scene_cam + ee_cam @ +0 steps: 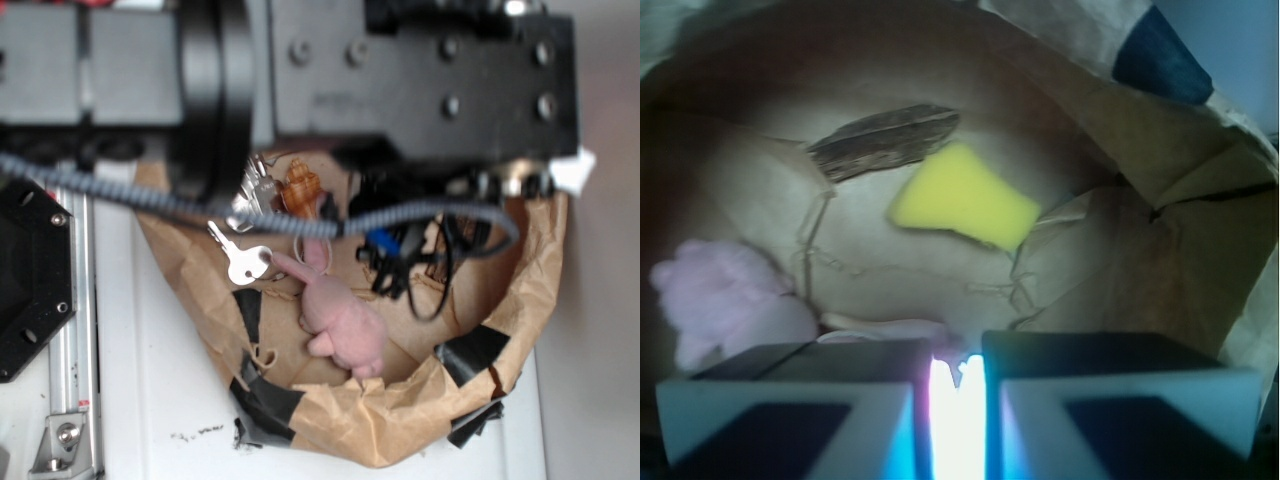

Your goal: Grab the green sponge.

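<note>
The gripper (958, 385) hung nearly closed and empty, a slim gap between its fingers. Ahead in the paper bag (1160, 190) lay the green sponge (962, 196), touching the bark piece (883, 140); seemingly light, squashy foam, best pinched across its narrow waist

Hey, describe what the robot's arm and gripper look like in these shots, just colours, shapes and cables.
The arm is blocky matte black with round screw heads and a thick ring-shaped joint. A grey coiled cable trails below it, with thinner black wires near the wrist. The gripper has two flat, rectangular dark fingers with pale edges.
</note>
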You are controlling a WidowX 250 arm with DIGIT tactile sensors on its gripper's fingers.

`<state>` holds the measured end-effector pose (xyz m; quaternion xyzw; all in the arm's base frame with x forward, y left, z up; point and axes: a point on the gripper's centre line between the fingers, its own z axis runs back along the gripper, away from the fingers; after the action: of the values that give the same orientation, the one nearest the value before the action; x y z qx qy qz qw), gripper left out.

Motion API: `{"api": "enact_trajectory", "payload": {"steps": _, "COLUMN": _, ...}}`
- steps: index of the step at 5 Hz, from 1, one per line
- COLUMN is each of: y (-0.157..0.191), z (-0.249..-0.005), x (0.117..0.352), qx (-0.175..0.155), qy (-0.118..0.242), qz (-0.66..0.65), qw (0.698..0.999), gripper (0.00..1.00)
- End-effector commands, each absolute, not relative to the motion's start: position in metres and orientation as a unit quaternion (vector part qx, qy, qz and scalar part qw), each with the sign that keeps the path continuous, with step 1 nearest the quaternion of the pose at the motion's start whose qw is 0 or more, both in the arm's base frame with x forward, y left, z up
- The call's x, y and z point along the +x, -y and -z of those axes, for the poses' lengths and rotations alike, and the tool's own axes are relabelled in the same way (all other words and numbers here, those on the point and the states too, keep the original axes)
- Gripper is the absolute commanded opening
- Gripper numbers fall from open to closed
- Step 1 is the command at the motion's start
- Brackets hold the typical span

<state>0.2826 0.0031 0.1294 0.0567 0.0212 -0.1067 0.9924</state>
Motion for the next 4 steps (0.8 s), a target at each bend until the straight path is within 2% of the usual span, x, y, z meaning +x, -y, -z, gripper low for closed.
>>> {"api": "enact_trajectory", "payload": {"steps": 1, "y": -0.015, "z": -0.127, "x": 0.283, "qx": 0.057, "qy": 0.035, "qz": 0.127, "qw": 0.99, "gripper": 1.0}}
{"api": "enact_trajectory", "payload": {"steps": 2, "y": -0.016, "z": -0.124, "x": 0.285, "qx": 0.087, "qy": 0.033, "qz": 0.109, "qw": 0.99, "gripper": 1.0}}
{"api": "enact_trajectory", "payload": {"steps": 3, "y": -0.014, "z": -0.119, "x": 0.29, "qx": 0.061, "qy": 0.062, "qz": 0.23, "qw": 0.969, "gripper": 1.0}}
{"api": "enact_trajectory", "payload": {"steps": 4, "y": -0.014, "z": -0.092, "x": 0.299, "qx": 0.085, "qy": 0.052, "qz": 0.343, "qw": 0.934, "gripper": 1.0}}
